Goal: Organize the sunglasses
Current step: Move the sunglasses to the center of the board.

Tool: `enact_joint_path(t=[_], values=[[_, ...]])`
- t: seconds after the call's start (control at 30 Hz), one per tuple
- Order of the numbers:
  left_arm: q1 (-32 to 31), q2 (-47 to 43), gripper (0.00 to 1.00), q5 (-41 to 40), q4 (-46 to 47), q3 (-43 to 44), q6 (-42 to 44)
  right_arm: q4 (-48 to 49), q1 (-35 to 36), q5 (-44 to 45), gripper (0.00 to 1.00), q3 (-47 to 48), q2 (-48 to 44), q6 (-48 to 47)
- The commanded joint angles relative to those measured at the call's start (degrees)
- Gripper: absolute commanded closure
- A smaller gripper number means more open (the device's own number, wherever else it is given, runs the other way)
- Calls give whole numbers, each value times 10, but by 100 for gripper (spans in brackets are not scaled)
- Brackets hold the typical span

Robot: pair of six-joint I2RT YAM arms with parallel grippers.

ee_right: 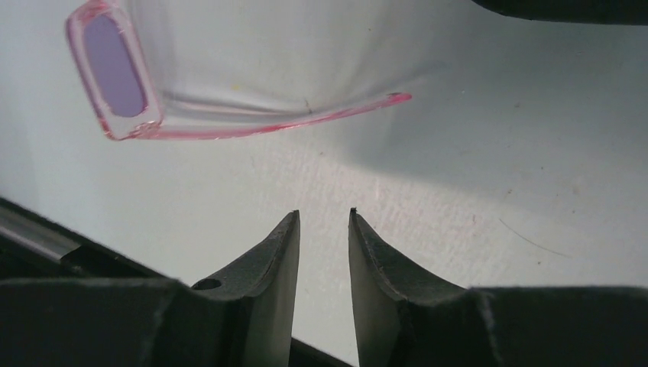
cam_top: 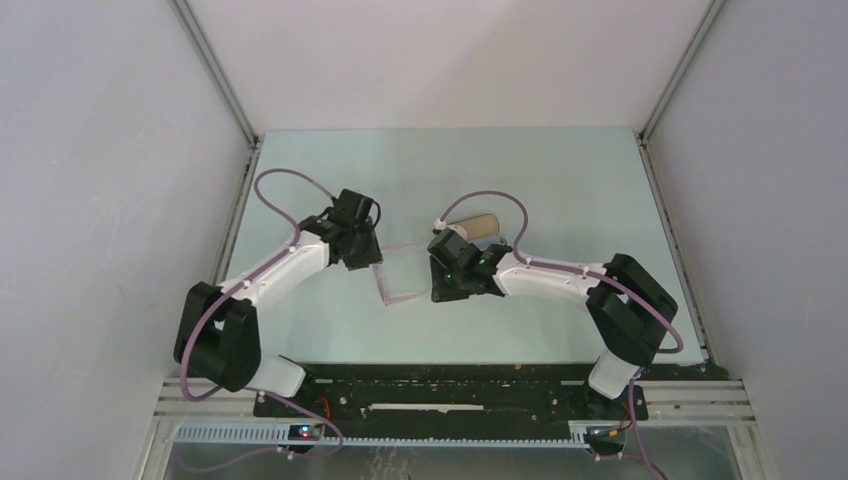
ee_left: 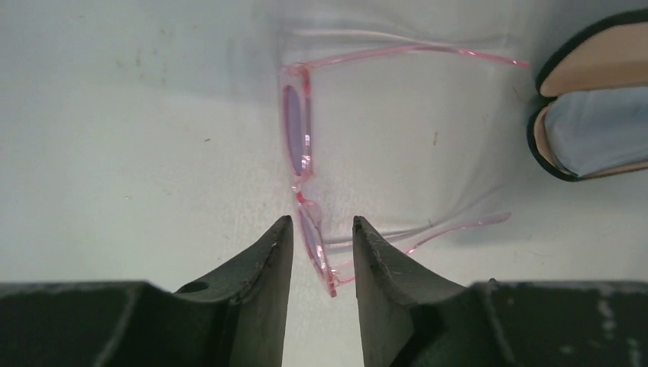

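Sunglasses are sitting upright about mid-worktop between the two arms. The front faces left and both temples are swung out, pointing right toward the open black case. The case has the blue-grey cloth inside it and sits a bit farther back and to the right. The left jaws are apart and hover above the front, with nothing between them, so I'd say nothing is actually pinched. The right jaws are apart too, with nothing between them, hovering just near of the near temple, whose tip is out ahead of them. My read is that the step here is folding the temples before anything goes in the case. To do it well, I'd close the left on the frame rim rather than the lens, and only lightly, since that thin plastic looks like it'd flex or skate away. Then use the right to nudge the near temple inward close to the hinge, not at the tip, where it'd just bend. Go slow, because the pair could tip over easily.
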Motion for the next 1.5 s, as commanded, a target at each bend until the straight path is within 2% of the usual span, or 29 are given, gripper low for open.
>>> enact_joint_path(t=[0.0,0.13,0.3,0.47,0.63,0.97,1.27,1.4,1.47], values=[[39,-14,61,-54,-11,1,-8,22,15,62,63,20,30,22],[81,9,63,-60,19,-41,-25,44,15,71,65,27,57,11],[98,57,63,-52,67,-56,-34,37,15,86,69,57,95,-1],[117,147,63,-51,73,6,-27,29,15,96,74,86,125,-8],[118,220,64,-23,68,74,-13,25,13,100,74,116,148,-10],[90,247,64,68,121,68,-10,24,9,78,74,197,200,-17],[75,264,65,86,118,85,-6,14,-2,63,74,279,241,-31],[77,252,65,66,104,84,-3,21,-10,50,73,254,206,-40],[81,240,65,60,99,81,-3,44,-13,38,65,224,176,-67]])
